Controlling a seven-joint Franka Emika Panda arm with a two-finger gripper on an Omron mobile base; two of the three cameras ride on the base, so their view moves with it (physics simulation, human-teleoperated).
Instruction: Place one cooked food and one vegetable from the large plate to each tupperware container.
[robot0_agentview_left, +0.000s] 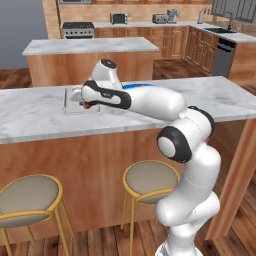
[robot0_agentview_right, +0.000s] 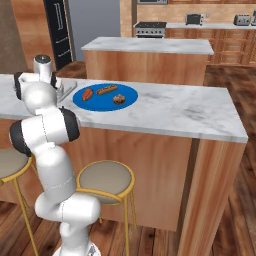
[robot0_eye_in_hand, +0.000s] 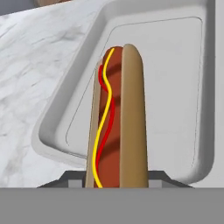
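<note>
While the blue plate (robot0_agentview_right: 128, 101) kept a hot dog, carrot and lumpy brown piece, the gripper (robot0_eye_in_hand: 114, 178) clenched the other hot dog (robot0_eye_in_hand: 114, 118) above the pale tupperware container (robot0_eye_in_hand: 175, 65).

A red-brown sausage in a tan bun (robot0_eye_in_hand: 117, 118) carries wavy yellow and red stripes — beneath it a pale grey rounded plastic tray (robot0_eye_in_hand: 183, 65). The flat round plate (robot0_agentview_right: 127, 102) is bright blue — the stone countertop (robot0_agentview_right: 180, 110) white, veined with grey.
</note>
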